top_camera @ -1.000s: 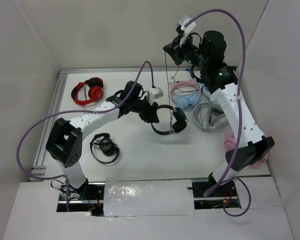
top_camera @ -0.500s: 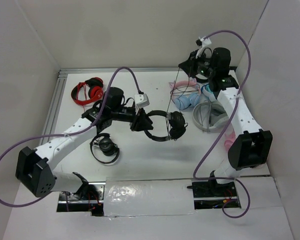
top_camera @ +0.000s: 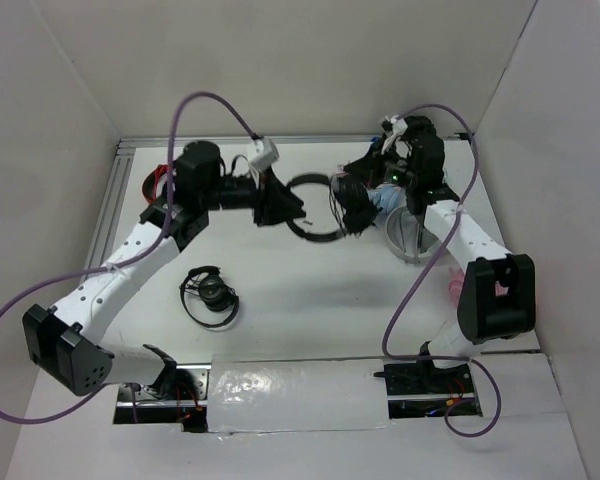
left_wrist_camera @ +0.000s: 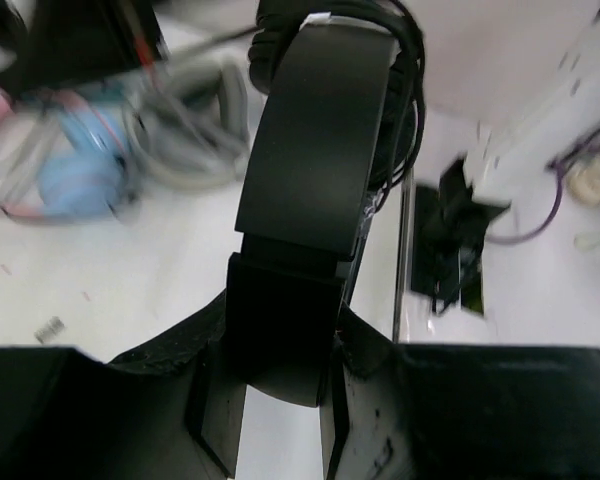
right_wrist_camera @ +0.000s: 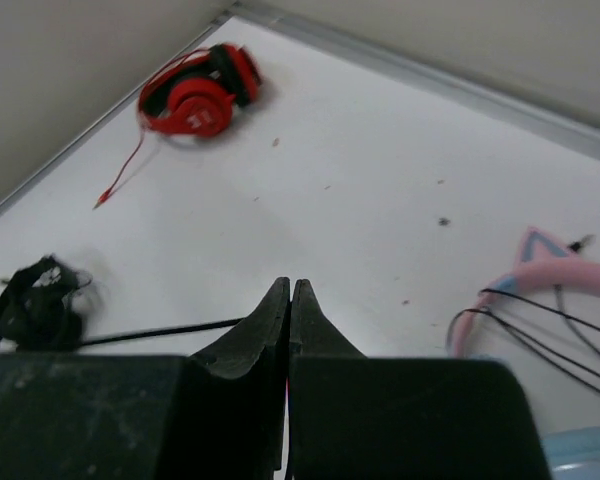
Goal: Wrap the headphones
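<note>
The black headphones [top_camera: 315, 207] hang above the table's back middle. My left gripper [top_camera: 283, 205] holds their thin headband [left_wrist_camera: 315, 190], which stands between the jaws in the left wrist view, gripper [left_wrist_camera: 280, 400]. Black cable is coiled around the ear pad end [left_wrist_camera: 405, 90]. My right gripper [top_camera: 355, 187] sits right beside the headphones' ear pads. Its jaws [right_wrist_camera: 290, 292] are pressed together on the thin black cable [right_wrist_camera: 160, 331], which trails out to the left.
A red pair [right_wrist_camera: 195, 98] lies at the back left, mostly hidden behind my left arm in the top view [top_camera: 157, 186]. A compact black pair [top_camera: 212, 296] lies front left. Grey [top_camera: 412, 237], blue [left_wrist_camera: 75, 185] and pink [right_wrist_camera: 550, 275] headphones pile at the right.
My left arm has carried the headphones toward the back of the table. My right gripper has come down, close to the ear pads, and the free cable between them is much shorter.
</note>
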Available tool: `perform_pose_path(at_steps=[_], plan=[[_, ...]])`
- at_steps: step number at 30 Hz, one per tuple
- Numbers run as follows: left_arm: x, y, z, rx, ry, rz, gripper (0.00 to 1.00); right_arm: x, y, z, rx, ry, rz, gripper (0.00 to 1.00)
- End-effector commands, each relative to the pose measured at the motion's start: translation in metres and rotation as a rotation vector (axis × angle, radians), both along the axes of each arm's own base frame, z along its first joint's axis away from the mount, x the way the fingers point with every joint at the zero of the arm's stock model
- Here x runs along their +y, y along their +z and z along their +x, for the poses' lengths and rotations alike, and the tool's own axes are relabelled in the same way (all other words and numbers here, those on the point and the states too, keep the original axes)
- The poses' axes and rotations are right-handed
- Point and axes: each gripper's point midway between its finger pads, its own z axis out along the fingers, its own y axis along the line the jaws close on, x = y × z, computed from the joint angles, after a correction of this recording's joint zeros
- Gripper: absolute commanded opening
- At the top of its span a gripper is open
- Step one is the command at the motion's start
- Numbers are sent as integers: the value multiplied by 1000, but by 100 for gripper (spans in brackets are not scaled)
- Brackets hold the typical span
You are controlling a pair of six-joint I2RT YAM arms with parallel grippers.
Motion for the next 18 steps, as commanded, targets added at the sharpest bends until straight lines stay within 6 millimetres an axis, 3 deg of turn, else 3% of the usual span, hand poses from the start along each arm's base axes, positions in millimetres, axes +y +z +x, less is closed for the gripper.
perform_pose_path(at_steps=[1,5,7,10,14,18], plan=[[5,102,5,-137,-99,-209,0,27,18,-19,-162,156,-16,0],[11,127,29,-81,-103,-246,0,60,5,-36,-141,291,-17,0],[11,129,42,-65,-108,-243,0,73,2,-44,-133,344,-14,10],[10,137,43,-79,-114,-243,0,82,3,-52,-147,383,-14,14],[12,142,37,-117,-117,-253,0,94,13,-55,-170,390,-14,31],[14,145,33,-125,-111,-250,0,99,25,-52,-166,387,5,35]])
